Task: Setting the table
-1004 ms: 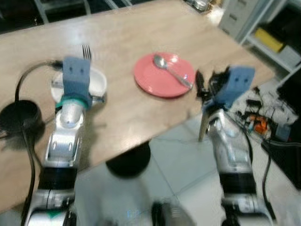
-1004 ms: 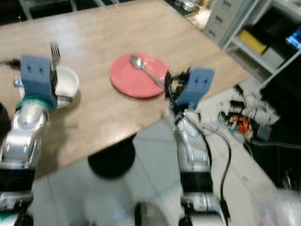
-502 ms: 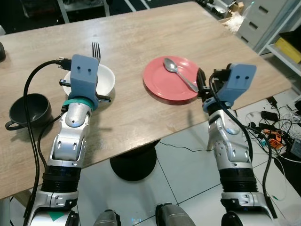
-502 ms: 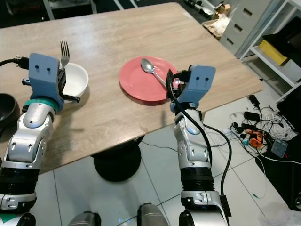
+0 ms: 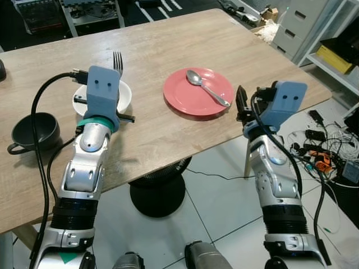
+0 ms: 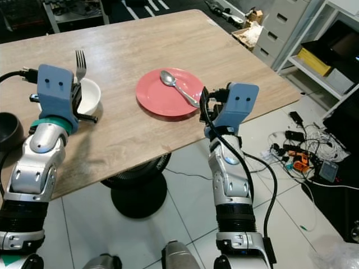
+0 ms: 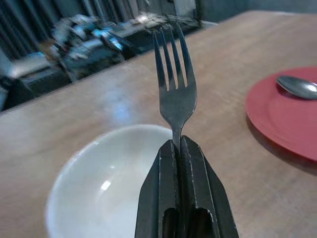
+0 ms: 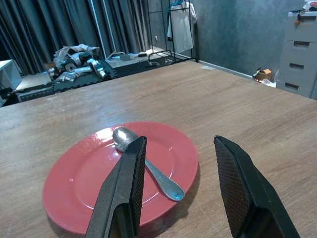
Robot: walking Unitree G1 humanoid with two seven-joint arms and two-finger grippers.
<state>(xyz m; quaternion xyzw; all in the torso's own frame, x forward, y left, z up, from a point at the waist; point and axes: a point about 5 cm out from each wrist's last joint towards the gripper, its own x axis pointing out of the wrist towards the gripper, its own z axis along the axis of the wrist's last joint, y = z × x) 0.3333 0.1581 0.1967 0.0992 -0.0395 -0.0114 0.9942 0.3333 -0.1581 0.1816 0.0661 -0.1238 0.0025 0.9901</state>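
A red plate (image 5: 190,103) lies on the wooden table (image 5: 168,45) with a metal spoon (image 5: 206,91) across it. My left gripper (image 7: 182,148) is shut on a fork (image 7: 174,91), tines up, just above the near side of a white bowl (image 7: 99,188). The fork (image 5: 118,60) rises past my left wrist over the bowl (image 5: 124,95). My right gripper (image 8: 181,163) is open and empty, hovering at the table's near edge just right of the plate (image 8: 89,183), fingers (image 5: 240,102) pointing at it.
A dark mug (image 5: 35,130) sits at the table's left near my left arm's black cable. Under the table stands a fan on a round black base (image 5: 157,193). Loose cables (image 5: 325,151) lie on the tiled floor to the right, beside grey shelving (image 5: 331,39).
The camera shifted and the blur has cleared. Both arms keep nearly the same pose: fork still held over the bowl, right gripper still open beside the plate.
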